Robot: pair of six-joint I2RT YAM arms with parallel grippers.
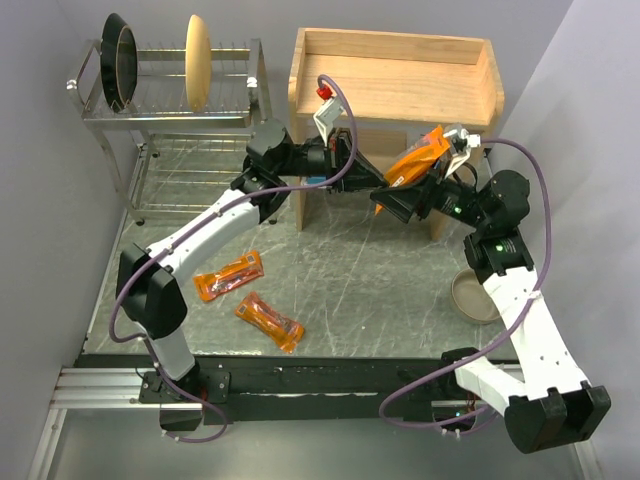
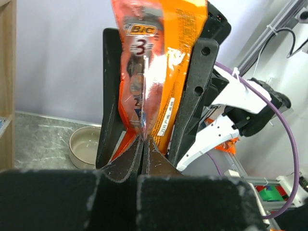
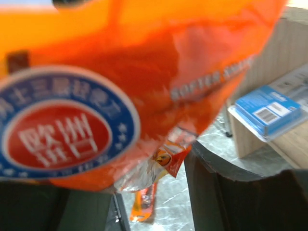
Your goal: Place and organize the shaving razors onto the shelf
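An orange razor packet [image 1: 418, 158] hangs in the air in front of the wooden shelf [image 1: 395, 90], between both arms. My left gripper [image 2: 143, 139] is shut on its lower edge. My right gripper [image 3: 151, 192] is still closing, its black fingers [image 2: 195, 96] beside the packet's two long sides [image 2: 154, 72]. The packet fills the right wrist view [image 3: 144, 72]. Two more orange packets [image 1: 228, 276] [image 1: 269, 320] lie on the table at the left. A blue-and-white card [image 3: 267, 108] lies on the shelf's lower tier.
A chrome dish rack [image 1: 180, 120] with a dark pan and a tan plate stands at the back left. A beige bowl [image 1: 472, 297] sits on the table at the right, beside the right arm. The shelf's leg [image 1: 438, 225] stands just behind the grippers.
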